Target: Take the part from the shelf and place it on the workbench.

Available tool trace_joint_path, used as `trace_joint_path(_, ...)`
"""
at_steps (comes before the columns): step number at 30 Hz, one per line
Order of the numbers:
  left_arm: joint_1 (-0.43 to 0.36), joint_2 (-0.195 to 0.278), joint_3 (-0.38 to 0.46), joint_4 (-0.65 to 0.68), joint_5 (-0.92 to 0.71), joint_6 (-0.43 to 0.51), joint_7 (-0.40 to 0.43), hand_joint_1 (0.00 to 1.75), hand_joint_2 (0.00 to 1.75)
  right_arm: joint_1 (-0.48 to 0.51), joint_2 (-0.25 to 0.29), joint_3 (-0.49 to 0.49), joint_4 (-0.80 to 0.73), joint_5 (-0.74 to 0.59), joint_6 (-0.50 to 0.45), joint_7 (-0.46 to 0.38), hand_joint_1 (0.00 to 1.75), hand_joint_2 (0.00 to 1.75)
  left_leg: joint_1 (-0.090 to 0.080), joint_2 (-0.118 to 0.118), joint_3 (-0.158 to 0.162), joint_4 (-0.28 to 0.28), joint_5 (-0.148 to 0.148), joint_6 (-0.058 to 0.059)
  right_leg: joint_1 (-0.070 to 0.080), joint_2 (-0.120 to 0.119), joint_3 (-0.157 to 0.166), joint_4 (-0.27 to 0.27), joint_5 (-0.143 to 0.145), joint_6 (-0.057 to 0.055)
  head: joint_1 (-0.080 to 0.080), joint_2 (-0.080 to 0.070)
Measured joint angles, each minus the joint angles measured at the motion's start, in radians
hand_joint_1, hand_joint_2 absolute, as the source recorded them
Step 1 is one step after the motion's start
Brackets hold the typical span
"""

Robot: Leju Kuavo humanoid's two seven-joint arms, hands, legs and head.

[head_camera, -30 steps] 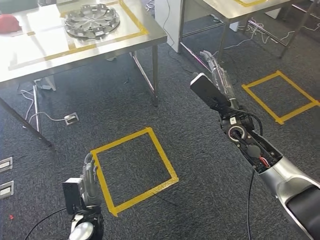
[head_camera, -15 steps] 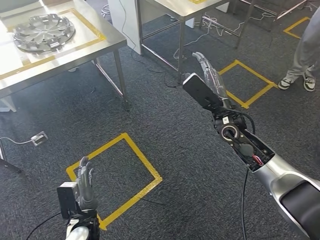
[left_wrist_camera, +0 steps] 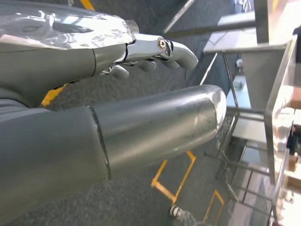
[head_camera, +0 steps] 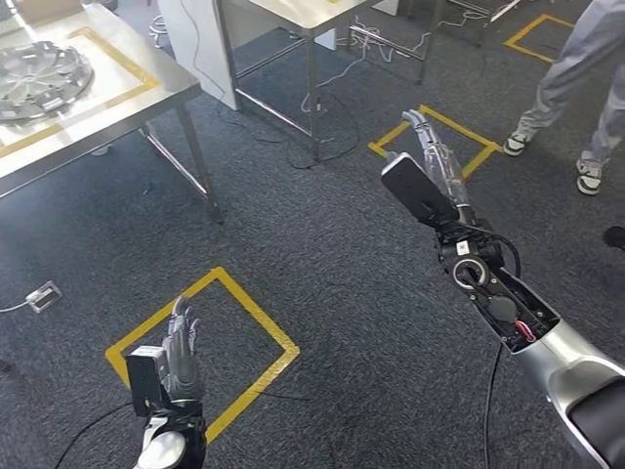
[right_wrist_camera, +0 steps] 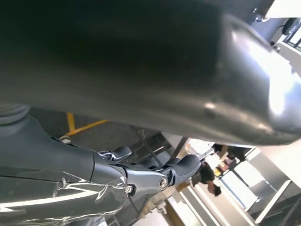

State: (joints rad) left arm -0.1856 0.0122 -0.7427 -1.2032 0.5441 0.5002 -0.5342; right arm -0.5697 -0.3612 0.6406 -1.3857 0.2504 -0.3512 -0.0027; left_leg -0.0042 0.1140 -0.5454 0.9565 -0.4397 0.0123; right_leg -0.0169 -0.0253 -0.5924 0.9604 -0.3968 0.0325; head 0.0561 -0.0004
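Dark grey carpet marked with yellow tape squares (head_camera: 202, 352) fills the floor. The left hand (head_camera: 180, 354), low over one square, is spread and holds nothing; the right hand (head_camera: 439, 161), raised, is likewise extended and bare. No writing is legible. The part (head_camera: 37, 80), a silver wheel cover, lies on the steel workbench (head_camera: 140, 93), cut off by the frame's edge. A person's legs (head_camera: 582, 68) have come further in as the camera turned.
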Motion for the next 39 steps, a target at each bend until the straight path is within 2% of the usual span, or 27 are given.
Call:
trace_joint_path(2,-0.003,-0.004,0.000,0.004,0.004,-0.008,-0.008,0.00,0.00,-0.001,0.000,-0.003,-0.006,0.002,0.000,0.000,0.00,0.00,0.005,-0.030,-0.015,0.042,-0.032,-0.010,-0.004,0.021,0.001,-0.003,0.004,-0.011,-0.008,0.000)
trace_joint_path(4,-0.003,-0.006,0.000,0.009,0.006,-0.013,-0.012,0.00,0.00,-0.002,0.000,-0.005,-0.010,0.002,0.000,0.000,0.00,0.00,0.010,-0.085,-0.073,0.168,-0.097,-0.017,-0.005,0.040,0.000,-0.005,0.008,-0.019,-0.021,0.000)
trace_joint_path(5,-0.003,-0.006,0.000,0.013,0.007,-0.015,-0.013,0.00,0.00,-0.001,0.000,-0.005,-0.011,0.002,0.000,0.001,0.00,0.00,0.010,-0.099,-0.111,0.243,-0.127,-0.018,-0.004,0.050,-0.002,-0.005,0.009,-0.021,-0.028,0.000)
trace_joint_path(6,-0.002,-0.006,0.000,0.017,0.009,-0.018,-0.016,0.00,0.00,0.001,0.000,-0.005,-0.011,0.002,0.000,0.002,0.00,0.00,0.010,-0.105,-0.140,0.298,-0.141,-0.017,-0.003,0.062,-0.003,-0.005,0.009,-0.023,-0.034,0.000)
trace_joint_path(7,-0.002,-0.006,0.000,0.021,0.010,-0.023,-0.020,0.00,0.00,0.003,0.000,-0.005,-0.012,0.002,0.000,0.004,0.00,0.00,0.010,-0.108,-0.155,0.319,-0.138,-0.015,-0.002,0.074,-0.003,-0.005,0.010,-0.023,-0.037,0.000)
trace_joint_path(8,-0.002,-0.006,0.000,0.025,0.013,-0.028,-0.025,0.00,0.00,0.004,0.000,-0.005,-0.013,0.002,-0.001,0.007,0.00,0.00,0.010,-0.111,-0.149,0.296,-0.114,-0.011,0.000,0.087,-0.003,-0.005,0.010,-0.023,-0.039,0.000)
trace_joint_path(9,-0.003,-0.007,0.000,0.028,0.015,-0.033,-0.031,0.00,0.00,0.004,0.000,-0.005,-0.015,0.001,-0.001,0.009,0.00,0.00,0.009,-0.118,-0.124,0.237,-0.076,-0.005,0.001,0.100,-0.002,-0.005,0.011,-0.023,-0.041,0.000)
trace_joint_path(11,-0.008,-0.010,0.000,0.034,0.023,-0.040,-0.043,0.00,0.00,0.002,0.000,-0.005,-0.022,0.001,-0.004,0.015,0.00,0.00,0.009,-0.157,-0.057,0.084,-0.004,0.009,0.001,0.125,-0.003,-0.004,0.012,-0.019,-0.042,0.000)
trace_joint_path(13,-0.012,-0.014,0.000,0.041,0.030,-0.042,-0.055,0.00,0.00,-0.002,0.000,-0.005,-0.028,0.001,-0.006,0.023,0.00,0.00,0.005,-0.177,-0.024,0.009,0.020,0.015,-0.001,0.146,-0.008,-0.005,0.016,-0.010,-0.043,0.000)
trace_joint_path(15,-0.015,-0.018,0.000,0.045,0.035,-0.043,-0.066,0.00,0.00,-0.004,-0.002,-0.004,-0.033,0.001,-0.007,0.030,0.00,0.00,0.004,-0.156,-0.020,0.000,0.023,0.018,-0.004,0.165,-0.012,-0.010,0.021,0.003,-0.044,0.000)
trace_joint_path(16,-0.017,-0.021,0.000,0.046,0.036,-0.043,-0.070,0.00,0.00,-0.005,-0.003,-0.004,-0.036,0.001,-0.008,0.032,0.00,0.00,0.006,-0.145,-0.017,-0.007,0.027,0.022,-0.003,0.156,-0.016,-0.006,0.018,0.008,-0.043,0.000)
trace_joint_path(17,-0.018,-0.025,0.000,0.047,0.036,-0.043,-0.073,0.00,0.00,-0.008,-0.005,-0.004,-0.039,0.001,-0.010,0.034,0.00,0.00,0.008,-0.134,-0.013,-0.015,0.031,0.026,0.000,0.133,-0.027,0.015,0.003,0.012,-0.038,0.000)
trace_joint_path(19,-0.018,-0.030,0.000,0.048,0.036,-0.042,-0.075,0.00,0.00,-0.014,-0.008,-0.004,-0.045,-0.001,-0.015,0.037,0.00,0.00,0.009,-0.112,-0.010,-0.023,0.035,0.032,0.003,0.068,-0.075,0.125,-0.059,0.016,-0.025,0.000)
trace_joint_path(21,-0.013,-0.031,0.000,0.050,0.036,-0.039,-0.075,0.00,0.00,-0.012,-0.009,-0.004,-0.050,-0.004,-0.021,0.039,0.00,0.00,0.008,-0.088,-0.011,-0.022,0.034,0.033,-0.001,0.040,-0.135,0.261,-0.116,0.022,-0.014,0.000)
trace_joint_path(22,-0.010,-0.031,0.000,0.052,0.036,-0.038,-0.075,0.00,0.00,-0.009,-0.009,-0.004,-0.052,-0.005,-0.022,0.039,0.00,0.00,0.007,-0.076,-0.011,-0.022,0.033,0.033,-0.003,0.035,-0.147,0.291,-0.122,0.025,-0.011,0.000)
trace_joint_path(23,-0.008,-0.031,0.000,0.052,0.036,-0.038,-0.074,0.00,0.00,-0.007,-0.009,-0.004,-0.054,-0.006,-0.023,0.040,0.00,0.00,0.008,-0.065,-0.011,-0.021,0.032,0.031,-0.005,0.030,-0.137,0.277,-0.108,0.027,-0.007,0.000)
trace_joint_path(24,-0.007,-0.031,0.000,0.053,0.036,-0.037,-0.074,0.00,0.00,-0.007,-0.009,-0.004,-0.057,-0.006,-0.024,0.040,0.00,0.00,0.008,-0.053,-0.010,-0.019,0.030,0.029,-0.007,0.022,-0.105,0.222,-0.079,0.028,-0.001,0.000)
trace_joint_path(26,-0.007,-0.032,0.000,0.053,0.036,-0.037,-0.074,0.00,0.00,-0.008,-0.009,-0.004,-0.064,-0.006,-0.025,0.041,0.00,0.00,0.005,-0.034,-0.009,-0.011,0.022,0.019,-0.005,-0.014,-0.024,0.074,-0.024,0.027,0.009,0.000)
trace_joint_path(28,-0.007,-0.033,0.001,0.053,0.036,-0.037,-0.072,0.00,0.00,-0.007,-0.010,-0.005,-0.072,-0.007,-0.028,0.043,0.00,0.00,0.000,-0.018,-0.008,-0.005,0.017,0.010,0.000,-0.029,0.010,0.002,-0.008,0.016,0.009,0.000)
trace_joint_path(30,-0.007,-0.034,0.001,0.053,0.038,-0.035,-0.070,0.00,0.00,-0.001,-0.014,-0.007,-0.080,-0.009,-0.032,0.050,0.00,0.00,-0.002,-0.001,-0.007,-0.004,0.015,0.002,0.003,-0.006,0.007,-0.001,-0.007,0.001,0.000,0.000)
trace_joint_path(31,-0.007,-0.034,0.001,0.053,0.039,-0.034,-0.068,0.00,0.00,0.003,-0.015,-0.008,-0.085,-0.009,-0.034,0.054,0.00,0.00,0.001,-0.007,-0.006,0.001,0.009,-0.004,0.003,0.004,0.007,-0.002,-0.005,-0.004,-0.003,0.000)
trace_joint_path(32,-0.007,-0.035,0.001,0.053,0.041,-0.032,-0.066,0.00,0.00,0.006,-0.017,-0.010,-0.090,-0.009,-0.036,0.057,0.00,0.00,0.004,-0.024,-0.013,0.018,-0.006,-0.010,0.002,0.014,0.008,-0.004,-0.003,-0.010,-0.006,0.000)
trace_joint_path(34,-0.005,-0.035,0.001,0.053,0.043,-0.030,-0.062,0.00,0.00,0.012,-0.018,-0.015,-0.100,-0.006,-0.038,0.061,0.00,0.00,0.009,-0.078,-0.057,0.122,-0.066,-0.018,-0.002,0.032,0.007,-0.006,0.002,-0.019,-0.016,0.000)
trace_joint_path(36,-0.002,-0.034,0.001,0.054,0.043,-0.029,-0.059,0.00,0.00,0.020,-0.018,-0.018,-0.105,-0.003,-0.039,0.061,0.00,0.00,0.009,-0.104,-0.128,0.268,-0.127,-0.020,-0.001,0.054,0.004,-0.006,0.004,-0.024,-0.030,0.000)
trace_joint_path(37,-0.001,-0.033,0.001,0.055,0.043,-0.029,-0.059,0.00,0.00,0.025,-0.018,-0.018,-0.107,-0.002,-0.039,0.061,0.00,0.00,0.009,-0.108,-0.151,0.311,-0.135,-0.019,0.001,0.067,0.003,-0.006,0.005,-0.025,-0.035,0.000)
trace_joint_path(38,-0.001,-0.032,0.001,0.055,0.043,-0.029,-0.058,0.00,0.00,0.030,-0.018,-0.019,-0.109,-0.002,-0.039,0.061,0.00,0.00,0.009,-0.110,-0.156,0.313,-0.122,-0.016,0.002,0.080,0.003,-0.005,0.005,-0.025,-0.037,0.000)
trace_joint_path(39,-0.001,-0.031,0.001,0.055,0.043,-0.029,-0.058,0.00,0.00,0.032,-0.018,-0.020,-0.111,-0.002,-0.039,0.061,0.00,0.00,0.009,-0.114,-0.140,0.271,-0.091,-0.012,0.002,0.094,0.003,-0.005,0.006,-0.025,-0.039,0.000)
